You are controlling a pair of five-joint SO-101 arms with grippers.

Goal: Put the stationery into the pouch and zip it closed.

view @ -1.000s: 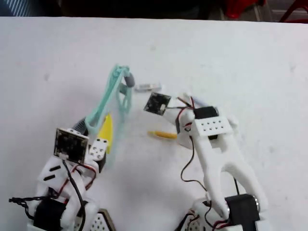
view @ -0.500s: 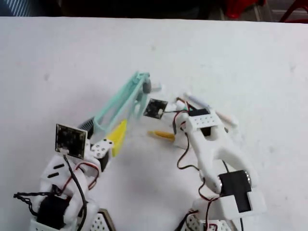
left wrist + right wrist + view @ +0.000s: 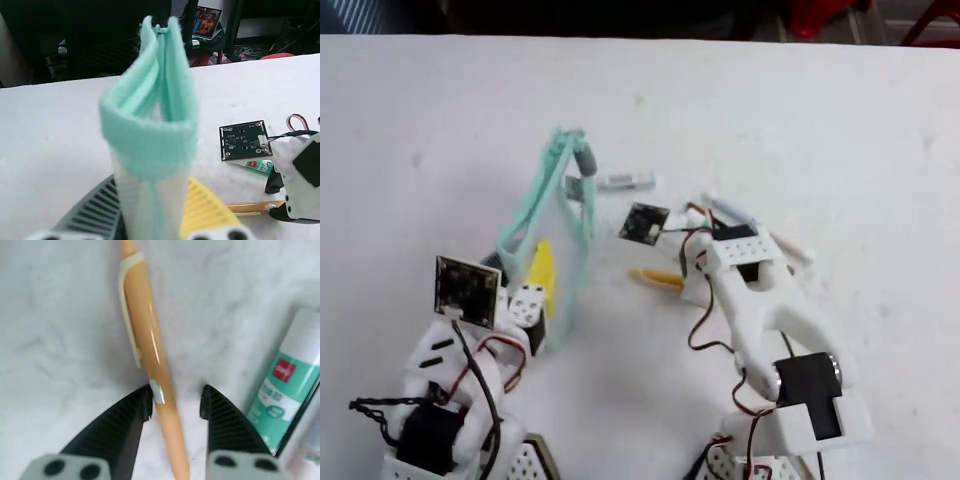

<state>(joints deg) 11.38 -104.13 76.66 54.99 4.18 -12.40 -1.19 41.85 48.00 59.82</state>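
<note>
Glue stick [image 3: 287,375] just beside the pen [image 3: 147,345] crowds the fingers [image 3: 225,425].

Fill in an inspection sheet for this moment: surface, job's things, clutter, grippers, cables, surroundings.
Surface: white table.
Job's things: mint pouch held upright; orange pen lying flat; glue stick beside it, not touching; small pale item by the pouch, too small to name.
Clutter: nothing seen.
Grippers: left gripper shut on the pouch; right gripper open, one finger on either side of the pen.
Cables: red and black wires loose along the right arm.
Surroundings: dark room behind the table, red object there.
</note>
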